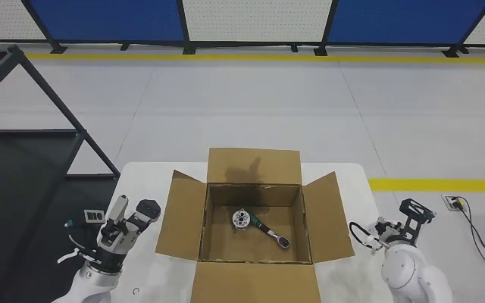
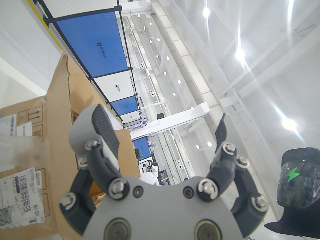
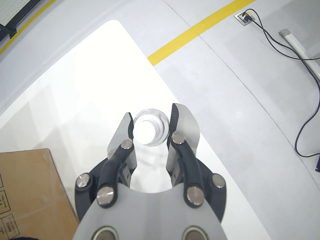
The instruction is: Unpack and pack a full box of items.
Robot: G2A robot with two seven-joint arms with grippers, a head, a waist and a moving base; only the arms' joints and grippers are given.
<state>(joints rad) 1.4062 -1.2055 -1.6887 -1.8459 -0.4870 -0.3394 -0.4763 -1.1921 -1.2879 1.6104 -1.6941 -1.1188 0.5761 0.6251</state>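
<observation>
We see a cardboard box (image 1: 182, 218) standing open in the middle of the white table (image 1: 144, 178), its four flaps folded outward. Two things lie on its floor. One is a wrench (image 1: 271, 232) with a green handle, lying at a slant near the middle. The other is a small round silvery piece (image 1: 241, 220), just beside the end of the wrench nearer the left wall. We cannot make out what that round piece is.

The right gripper (image 3: 150, 124) is over the table near its right edge, beyond the box's right flap. Its two fingers (image 3: 175, 118) are closed on a clear bottle (image 3: 150, 131) with a white cap and press against it from both sides. From above, the bottle looks upright between them. We cannot tell whether its base rests on the table or hangs just above it. A corner of the box shows nearby in the right wrist view, apart from the bottle.

The left gripper (image 2: 161, 116) is by the table's left edge, outside the box's left flap. It is tilted up toward the ceiling. Its fingers are spread wide with nothing between them. The outer face of the box, with its labels, stands close beside one finger.
</observation>
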